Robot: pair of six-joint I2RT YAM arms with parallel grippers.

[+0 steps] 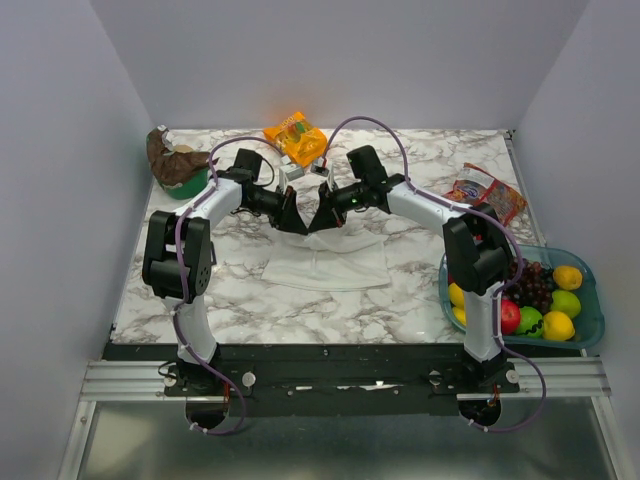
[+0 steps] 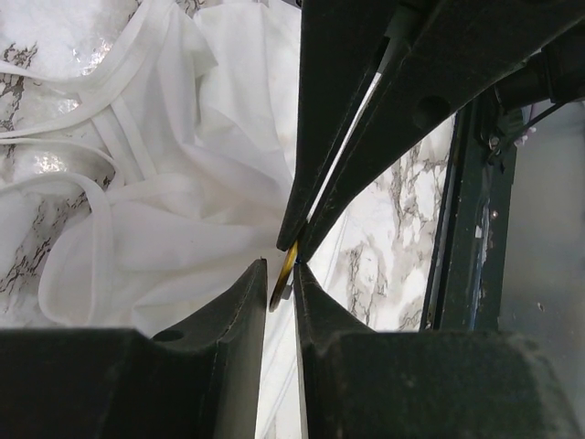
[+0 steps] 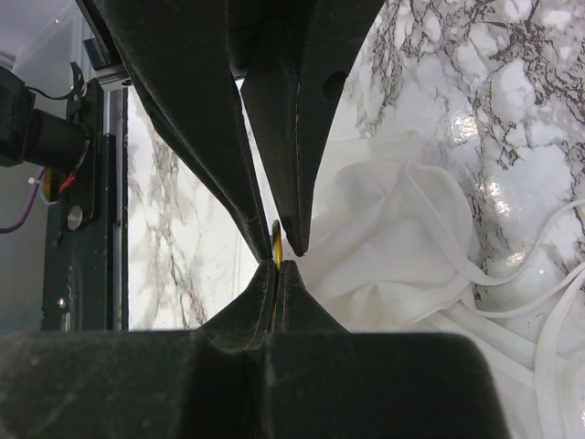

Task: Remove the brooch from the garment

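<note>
The right end effector presses its black tapered tips onto the thin, golden, edge-on brooch. The left end effector flanks the brooch closely, but whether it grips I cannot tell. Both meet over the far edge of the crumpled white garment. Glossy marble tabletop shows on every side of it.

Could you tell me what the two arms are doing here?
The right gripper is shut on the small golden brooch just above the white garment. The left gripper meets it tip to tip, jaws slightly apart around the brooch's other edge. Whether it is free of the cloth cannot be seen.
</note>
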